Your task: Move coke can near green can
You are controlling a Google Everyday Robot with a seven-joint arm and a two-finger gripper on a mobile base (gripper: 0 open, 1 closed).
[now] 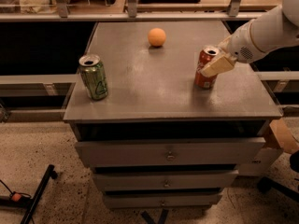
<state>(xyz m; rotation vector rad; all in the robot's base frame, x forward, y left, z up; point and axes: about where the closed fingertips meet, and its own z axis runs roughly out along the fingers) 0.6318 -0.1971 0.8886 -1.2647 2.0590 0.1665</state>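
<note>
The red coke can (205, 74) stands near the right edge of the grey cabinet top (154, 87), leaning slightly. My gripper (209, 68) reaches in from the right and is closing on the coke can, with one cream finger (217, 65) across its front; the other finger is hidden behind the can. The green can (94, 77) stands upright at the front left corner of the top, far to the left of the coke can and the gripper.
An orange ball (157, 37) lies at the back middle of the top. The cabinet has drawers (168, 152) below. A shelf rail (140, 15) runs behind it. A cardboard box (280, 136) sits at the lower right and a black stand (37, 195) on the floor at the left.
</note>
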